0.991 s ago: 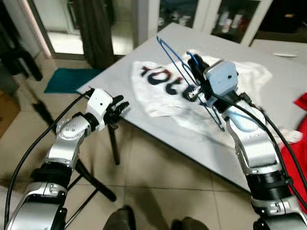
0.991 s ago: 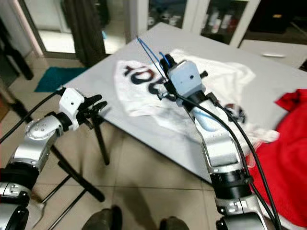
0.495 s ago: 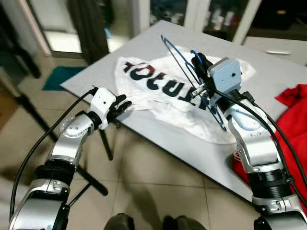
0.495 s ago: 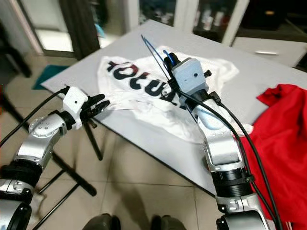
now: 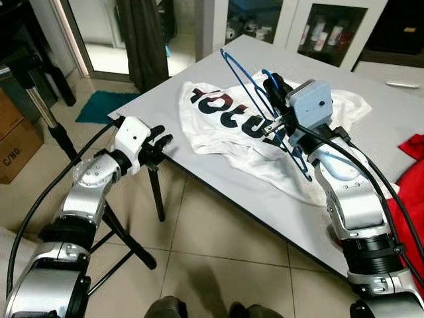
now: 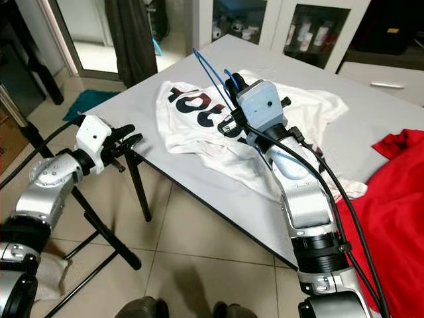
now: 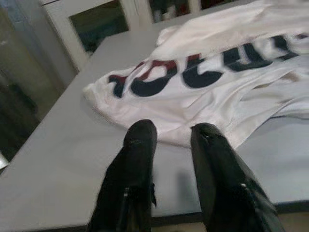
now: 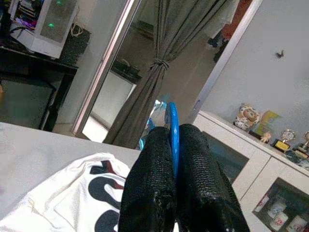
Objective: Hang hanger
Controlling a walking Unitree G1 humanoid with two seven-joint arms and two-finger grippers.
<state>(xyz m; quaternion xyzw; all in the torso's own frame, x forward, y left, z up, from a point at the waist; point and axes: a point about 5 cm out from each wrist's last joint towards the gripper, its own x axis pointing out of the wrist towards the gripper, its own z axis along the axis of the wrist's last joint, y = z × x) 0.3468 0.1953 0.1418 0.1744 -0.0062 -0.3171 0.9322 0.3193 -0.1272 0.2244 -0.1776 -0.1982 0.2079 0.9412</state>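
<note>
Blue wire hanger [image 5: 265, 109] pinched in right end effector [image 8: 173, 145], held above white shirt [image 5: 232, 126] on counter [image 5: 344, 218]. Light, springy, slippery: grip near hook. Left end effector [image 7: 174, 140] parted, empty, at counter edge.

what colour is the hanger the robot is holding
Blue: the thin wire hanger, pinched in the right gripper, shows best in the right wrist view.

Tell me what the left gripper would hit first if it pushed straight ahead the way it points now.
Most likely the white T-shirt on the grey table. The left gripper aims low over the tabletop at its near hem, though depth is uncertain.
</note>
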